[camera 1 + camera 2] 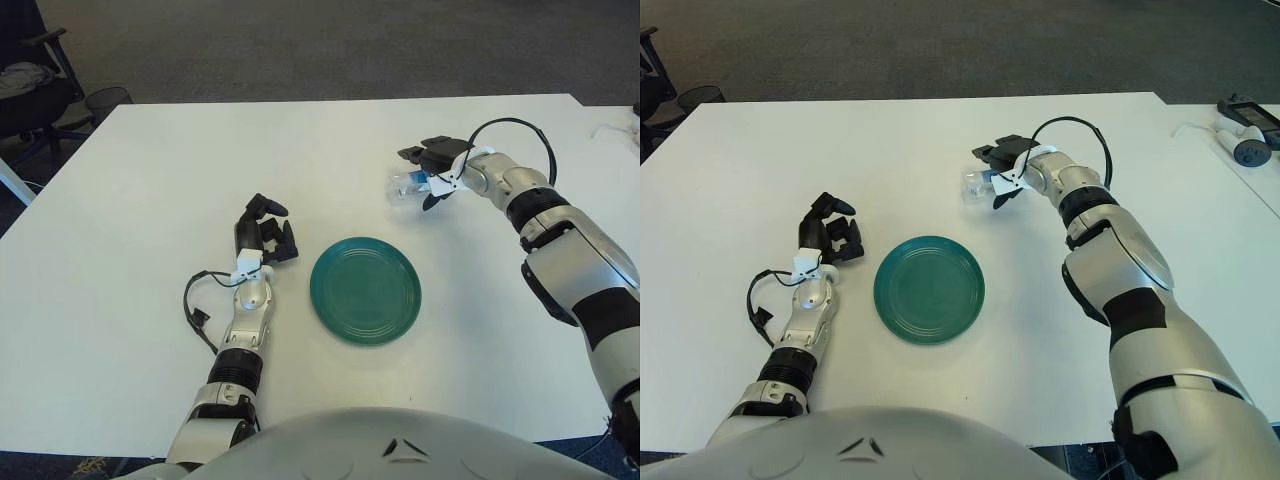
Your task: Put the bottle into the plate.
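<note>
A small clear plastic bottle with a blue label lies on its side on the white table, up and to the right of the green plate. My right hand is at the bottle's right end. Its fingers reach over the bottle and its thumb is on the near side, not closed tight on it. The plate holds nothing. My left hand shows just left of the plate, fingers relaxed and holding nothing.
A black cable loops beside my left forearm. Office chairs stand off the table's far left corner. Some devices lie on a second table at the far right.
</note>
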